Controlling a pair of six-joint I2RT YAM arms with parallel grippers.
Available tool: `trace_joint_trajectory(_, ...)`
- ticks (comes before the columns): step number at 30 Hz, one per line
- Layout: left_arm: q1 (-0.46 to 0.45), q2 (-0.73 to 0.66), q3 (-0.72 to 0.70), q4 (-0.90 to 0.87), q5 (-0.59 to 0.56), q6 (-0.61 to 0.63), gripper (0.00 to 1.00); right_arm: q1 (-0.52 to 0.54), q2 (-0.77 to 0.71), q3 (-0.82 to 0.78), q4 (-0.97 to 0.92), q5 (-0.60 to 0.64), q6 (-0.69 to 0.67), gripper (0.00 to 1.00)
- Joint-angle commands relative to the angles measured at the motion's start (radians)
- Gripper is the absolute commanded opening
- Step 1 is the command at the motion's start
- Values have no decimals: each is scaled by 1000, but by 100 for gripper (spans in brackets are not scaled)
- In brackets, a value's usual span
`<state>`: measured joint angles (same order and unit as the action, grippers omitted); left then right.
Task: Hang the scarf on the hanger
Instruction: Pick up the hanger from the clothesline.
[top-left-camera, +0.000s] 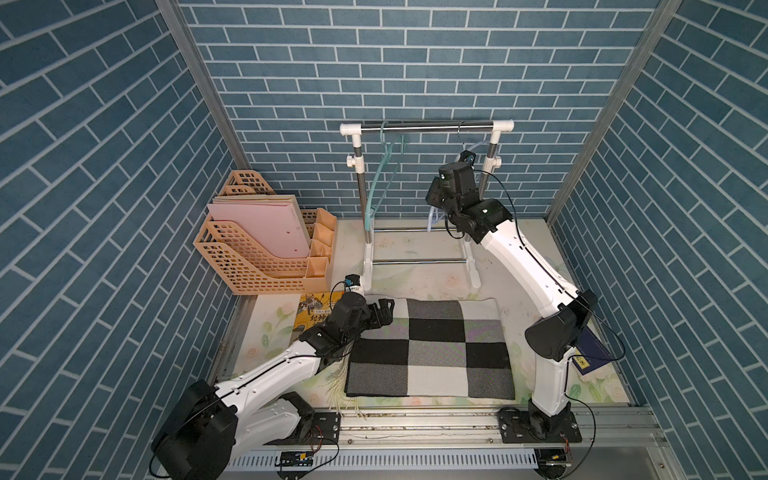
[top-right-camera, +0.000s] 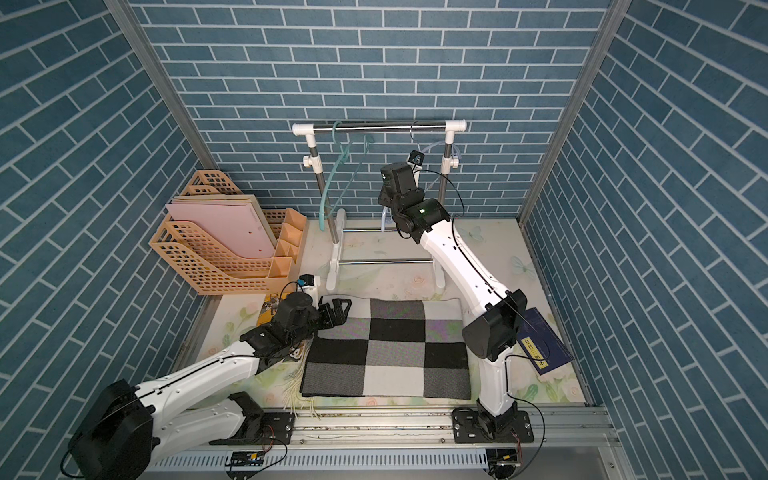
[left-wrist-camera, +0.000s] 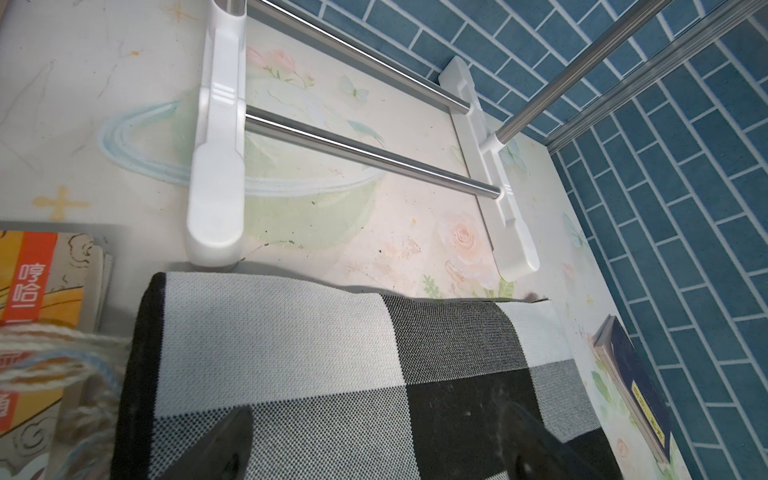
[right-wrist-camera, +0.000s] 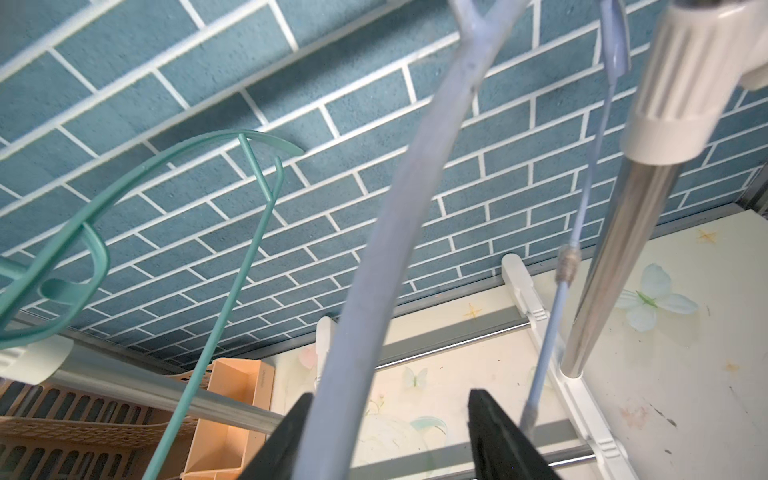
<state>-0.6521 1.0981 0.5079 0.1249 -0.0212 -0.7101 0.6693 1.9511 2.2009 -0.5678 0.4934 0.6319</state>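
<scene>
Hanger of pale-blue plastic (right-wrist-camera: 399, 232) sits gripped by right jaws, seemingly for steadying, while left jaws hang spread over the black-grey-white checked scarf (top-left-camera: 432, 349) for lifting.

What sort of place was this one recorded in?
Most likely a staged lab booth, not a real room: brick-print wall panels, a small clothes rack on a floral mat, and an aluminium mounting rail along the front.

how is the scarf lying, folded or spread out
Folded: the scarf lies flat as a thick rectangle, its fringe bunched at one end.
</scene>
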Motion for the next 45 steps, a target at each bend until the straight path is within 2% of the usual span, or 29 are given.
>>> trace_joint_trajectory(1, 5, -3, -17, 8, 0, -3, 96, -9, -57, -34, -47, 36, -20, 44)
trace_joint_trajectory(3, 6, -1, -21, 13, -1, -1, 96, -13, -78, -60, -45, 40, -28, 43)
trace_joint_trajectory(4, 6, 0, -21, 15, -1, -2, 96, -16, -88, -73, -41, 39, -33, 39)
trace_joint_trajectory(9, 5, 12, -19, 24, 6, -6, 95, -26, -136, -148, 34, -30, -70, 3)
trace_joint_trajectory(10, 6, 13, -18, 24, 8, -6, 95, -27, -149, -174, 60, -58, -74, 0)
trace_joint_trajectory(16, 5, -3, -22, 22, 4, -8, 95, -67, -229, -336, 282, -281, -92, 0)
trace_joint_trajectory(20, 5, -11, -26, 20, -1, -6, 95, -102, -241, -371, 387, -441, -94, 0)
trace_joint_trajectory(26, 5, -27, -35, 15, -10, -8, 95, -125, -269, -410, 555, -589, -130, 0)
trace_joint_trajectory(40, 5, -46, -22, -7, -31, 6, 96, -161, -303, -380, 636, -802, -153, 0)
trace_joint_trajectory(45, 5, -45, -19, -8, -33, 7, 96, -171, -328, -408, 602, -800, -153, 0)
